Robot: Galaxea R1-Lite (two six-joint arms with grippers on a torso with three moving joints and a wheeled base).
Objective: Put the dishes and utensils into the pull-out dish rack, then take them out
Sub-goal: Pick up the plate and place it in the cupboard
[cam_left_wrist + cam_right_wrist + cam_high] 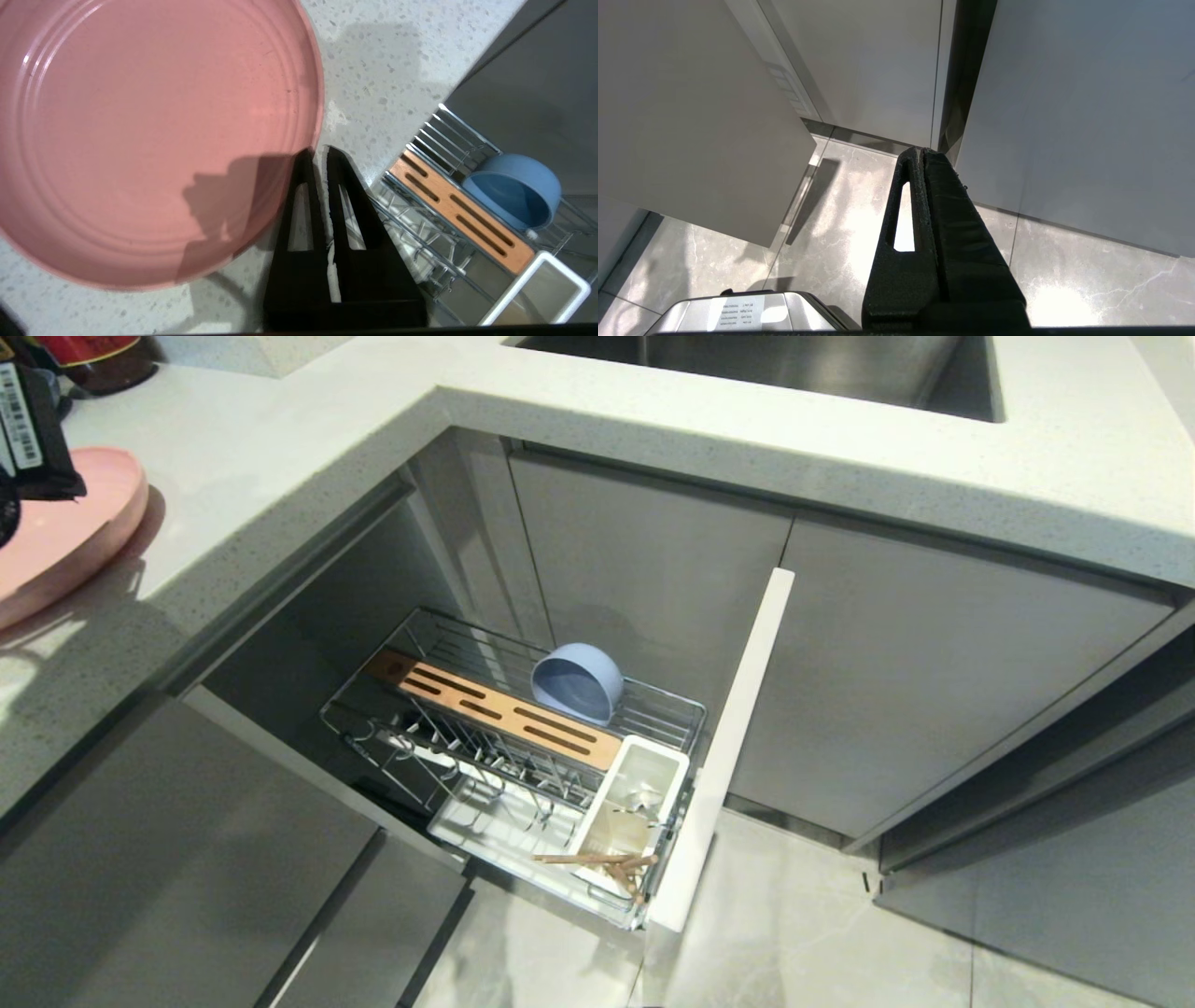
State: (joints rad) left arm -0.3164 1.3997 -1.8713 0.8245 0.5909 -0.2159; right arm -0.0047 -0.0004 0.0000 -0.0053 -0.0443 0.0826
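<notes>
Left gripper hovering at plate rim, over counter; fingers clenched nearly shut with only a thin slit between, gripping nothing. Tips sitting just beside plate edge, contact with rim not clear. Right gripper parked low by cabinet doors, well away from rack, fingers clenched, empty.

Plate lying flat on counter, up and to the robot's left of rack. Bowl already resting tilted in wire section behind rack's wood strip. Chopsticks lying askew across the near end of utensil box, at rack's front-panel end. Spoon possibly inside the box, too unclear to confirm. Plate prongs beside wood strip standing empty.

Judging step in hand: picking up plate for loading into prongs. Needing fingers opened first, wide enough to straddle rim. Flat plate on flat counter offering little lip, so coming in low and angled at the rim nearest rack, one finger under the edge, one on top. Pinching deep enough to avoid plate pivoting or slipping; matte surface probably helping grip. Lifting slowly, turning plate upright before lowering between prongs. Watching clearance against counter edge above rack and against bowl behind strip. Risk: pushing plate away along counter instead of catching the rim.
</notes>
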